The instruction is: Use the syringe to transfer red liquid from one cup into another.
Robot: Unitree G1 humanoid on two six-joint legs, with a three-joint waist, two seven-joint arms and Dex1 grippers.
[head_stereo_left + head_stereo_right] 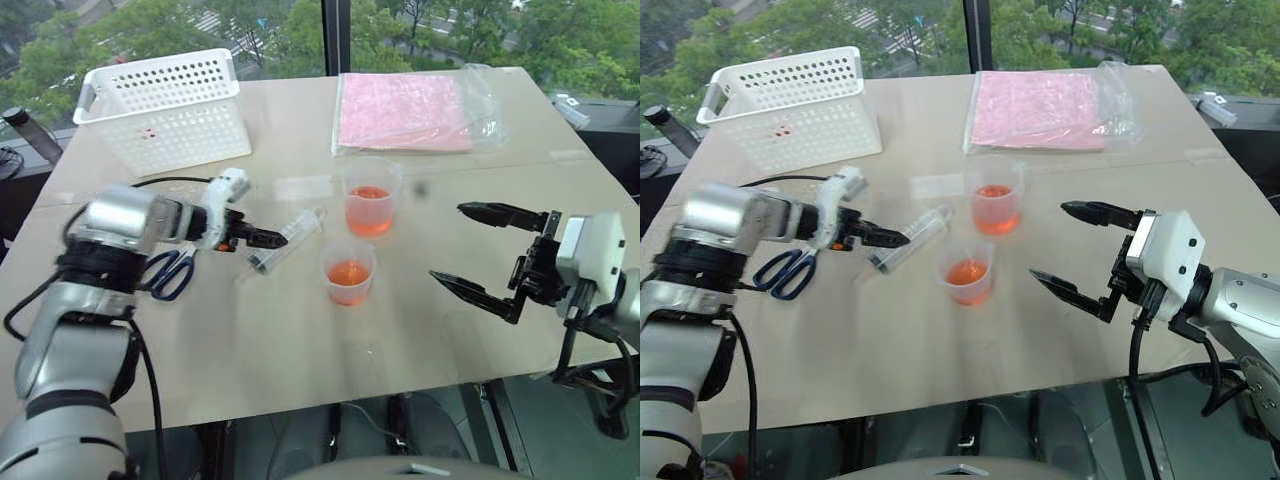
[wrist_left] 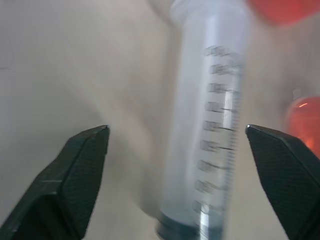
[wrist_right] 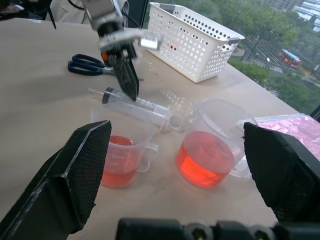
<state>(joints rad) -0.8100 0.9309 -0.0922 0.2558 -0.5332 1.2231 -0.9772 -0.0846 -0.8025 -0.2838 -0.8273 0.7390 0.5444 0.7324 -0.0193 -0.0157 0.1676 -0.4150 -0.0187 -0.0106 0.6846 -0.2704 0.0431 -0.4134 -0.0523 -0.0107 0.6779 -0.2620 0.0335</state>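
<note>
A clear syringe (image 1: 285, 239) is seen lying flat on the beige surface (image 1: 300, 340), left of centre in the head view, just left of the shorter cup (image 1: 349, 271) and the taller beaker (image 1: 371, 196), both holding red liquid (image 1: 369, 212). Its long axis runs diagonally, the black plunger tip toward the lower left and the flanged plunger end toward the upper right, near the beaker. The left claw (image 1: 266, 239) is spread wide at the nozzle end, nothing gripped (in the left wrist view the barrel lies between its fingers). The step in hand is judged to be pickup: the fingers are best settled square across the barrel before closing. The right claw (image 1: 478, 248) hangs wide open and empty at right.
</note>
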